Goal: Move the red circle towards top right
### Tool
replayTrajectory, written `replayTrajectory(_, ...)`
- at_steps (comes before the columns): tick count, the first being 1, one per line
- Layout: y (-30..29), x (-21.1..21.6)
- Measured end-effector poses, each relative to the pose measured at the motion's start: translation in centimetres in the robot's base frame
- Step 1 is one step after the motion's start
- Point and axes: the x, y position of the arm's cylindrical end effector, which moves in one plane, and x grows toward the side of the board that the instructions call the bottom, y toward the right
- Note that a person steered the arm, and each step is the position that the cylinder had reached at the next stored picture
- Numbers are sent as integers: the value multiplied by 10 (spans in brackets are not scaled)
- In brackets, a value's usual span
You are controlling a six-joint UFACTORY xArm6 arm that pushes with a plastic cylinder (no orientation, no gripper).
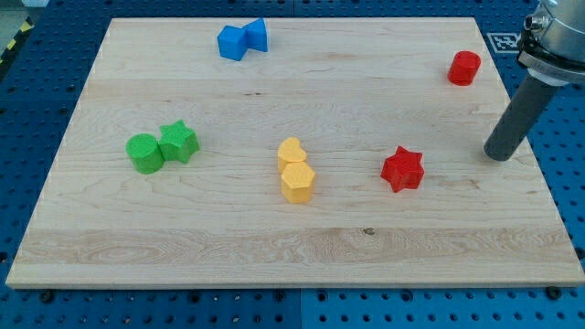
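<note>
Up top right, red circle (464,68), well apart from my tip (499,156) below it.

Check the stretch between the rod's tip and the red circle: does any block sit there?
No. In the camera view, only bare board lies between my tip and the red circle.

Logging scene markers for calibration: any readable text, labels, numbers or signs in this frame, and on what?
No readable words, numbers or brand marks anywhere.
Fiducial-style black-and-white marker off the wooden board's top right corner: a pattern, partly cut off, no legible characters.
Yellow-black hazard stripe at the view's top left: no text.
Blocks, such as the red circle, are unmarked. My tip carries no label.
</note>
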Motion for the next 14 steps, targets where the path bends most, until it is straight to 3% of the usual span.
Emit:
replayTrajectory(8, -3, -155)
replayTrajectory(12, -33, -162)
replayTrajectory(14, -38, -188)
